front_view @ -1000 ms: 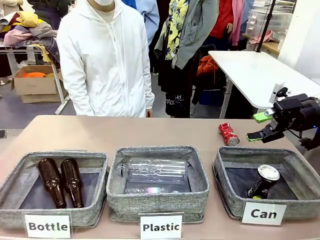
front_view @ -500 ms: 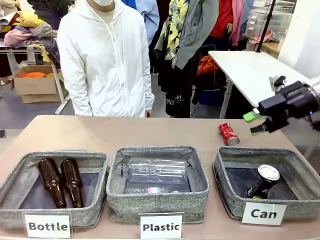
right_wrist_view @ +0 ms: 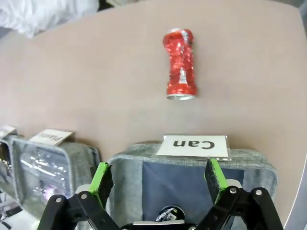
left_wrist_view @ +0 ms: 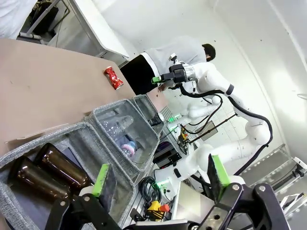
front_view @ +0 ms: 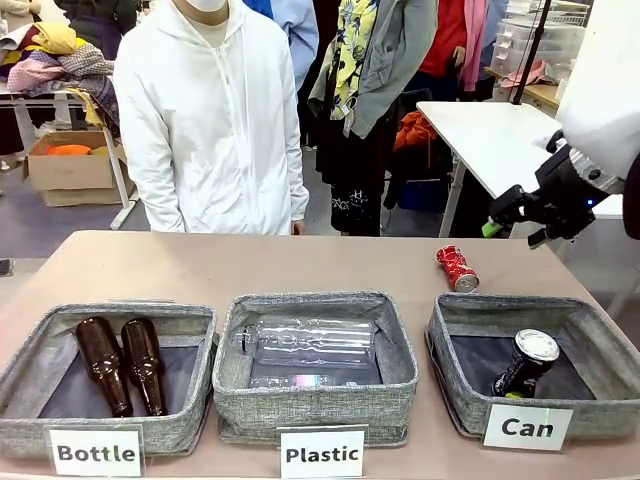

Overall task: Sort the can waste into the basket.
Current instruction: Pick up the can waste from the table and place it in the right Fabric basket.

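Crushed red metal can (front_view: 457, 268), dented, lying on the tan desk (front_view: 250, 262) near its right edge, behind the grey woven "Can" basket (front_view: 462, 385). Black silver-topped can (front_view: 526, 364) leaning inside that basket. Right gripper (front_view: 512, 224) raised above the desk's right edge, fingers wide, empty; left gripper (left_wrist_view: 158, 173) likewise wide, empty.

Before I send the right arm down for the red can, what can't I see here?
- Black can, front view: its base, hidden behind the Can basket's front wall.
- Same can, right wrist view: mostly cut off by the bottom edge and the gripper body.
- Red can: print too small to read.
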You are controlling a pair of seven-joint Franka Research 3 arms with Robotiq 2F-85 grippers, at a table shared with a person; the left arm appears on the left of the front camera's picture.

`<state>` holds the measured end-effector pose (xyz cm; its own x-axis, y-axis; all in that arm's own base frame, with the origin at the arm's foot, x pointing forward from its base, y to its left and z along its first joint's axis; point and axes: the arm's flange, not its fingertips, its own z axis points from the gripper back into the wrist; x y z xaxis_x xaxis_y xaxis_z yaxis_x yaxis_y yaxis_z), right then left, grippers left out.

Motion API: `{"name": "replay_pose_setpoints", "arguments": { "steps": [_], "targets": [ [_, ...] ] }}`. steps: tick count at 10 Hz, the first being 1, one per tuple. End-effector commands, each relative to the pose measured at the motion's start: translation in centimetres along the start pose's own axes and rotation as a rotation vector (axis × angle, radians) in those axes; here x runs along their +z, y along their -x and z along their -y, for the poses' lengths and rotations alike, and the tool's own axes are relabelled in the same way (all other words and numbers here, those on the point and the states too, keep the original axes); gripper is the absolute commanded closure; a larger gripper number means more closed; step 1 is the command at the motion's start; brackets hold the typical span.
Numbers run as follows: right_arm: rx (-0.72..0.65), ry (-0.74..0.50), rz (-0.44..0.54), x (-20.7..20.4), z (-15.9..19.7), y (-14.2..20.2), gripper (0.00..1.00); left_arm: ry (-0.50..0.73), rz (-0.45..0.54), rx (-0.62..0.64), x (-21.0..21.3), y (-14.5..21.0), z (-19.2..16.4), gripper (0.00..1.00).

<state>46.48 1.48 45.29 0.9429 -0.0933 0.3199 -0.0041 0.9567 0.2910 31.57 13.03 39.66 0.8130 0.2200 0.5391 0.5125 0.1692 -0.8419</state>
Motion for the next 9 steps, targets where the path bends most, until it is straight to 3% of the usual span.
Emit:
{"name": "replay_pose_setpoints", "arguments": {
  "steps": [1,5,9],
  "targets": [
    [0.017,-0.04,0.015,0.5,-0.1,-0.4,0.0,0.0,0.004,-0.004,-0.2,0.0,0.4,0.0],
    [0.002,-0.018,0.003,0.3,0.0,-0.2,0.0,0.0,0.004,-0.004,-0.2,0.0,0.4,0.0],
    [-0.039,0.2,-0.113,-3.4,-1.9,-9.3,0.0,0.0,0.004,-0.004,-0.2,0.0,0.4,0.0]
  ]
}}
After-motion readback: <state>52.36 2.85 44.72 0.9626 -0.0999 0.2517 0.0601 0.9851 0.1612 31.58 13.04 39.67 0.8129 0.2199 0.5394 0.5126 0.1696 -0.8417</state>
